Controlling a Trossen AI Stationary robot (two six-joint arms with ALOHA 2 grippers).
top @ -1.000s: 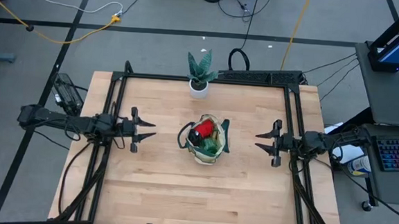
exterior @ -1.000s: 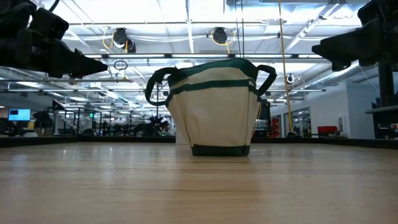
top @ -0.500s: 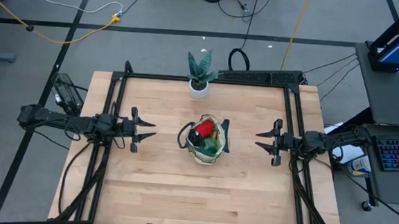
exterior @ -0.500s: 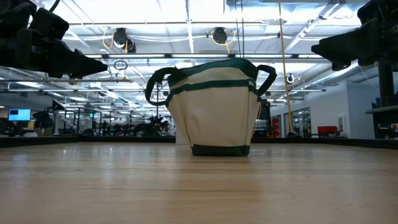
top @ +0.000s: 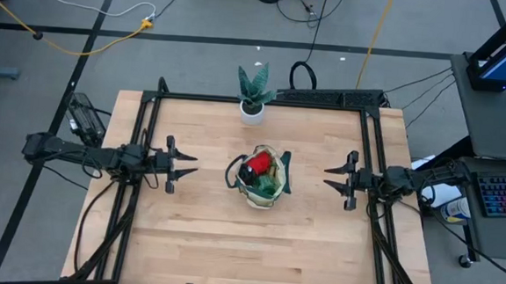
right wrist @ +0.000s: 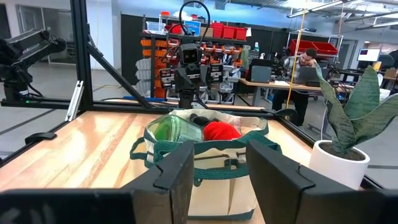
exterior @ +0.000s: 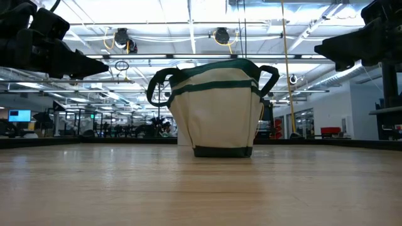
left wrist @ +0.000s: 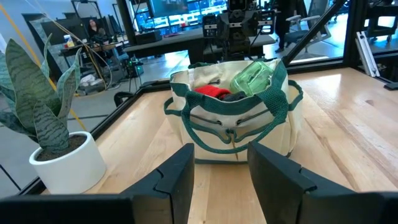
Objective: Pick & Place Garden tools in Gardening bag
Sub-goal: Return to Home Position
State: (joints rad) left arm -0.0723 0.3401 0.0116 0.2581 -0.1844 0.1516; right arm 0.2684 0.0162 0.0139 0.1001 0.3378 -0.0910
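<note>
The beige gardening bag (top: 260, 180) with dark green trim stands upright on its base at the table's middle. A green spray bottle (left wrist: 251, 78), a red item (left wrist: 211, 92) and something dark show in its open top. My left gripper (top: 192, 165) hovers open above the table to the bag's left, pointing level at it. My right gripper (top: 330, 178) hovers open to the bag's right, also pointing level at it. In the wrist views the bag (right wrist: 205, 163) shows beyond the parted fingers (left wrist: 180, 180). Other garden tools are not visible.
A green plant in a white pot (top: 252, 108) stands near the table's far edge, behind the bag. A black frame (top: 264, 99) runs along the table's far, left and right sides. Bare wood (top: 255, 248) lies between the bag and the near edge.
</note>
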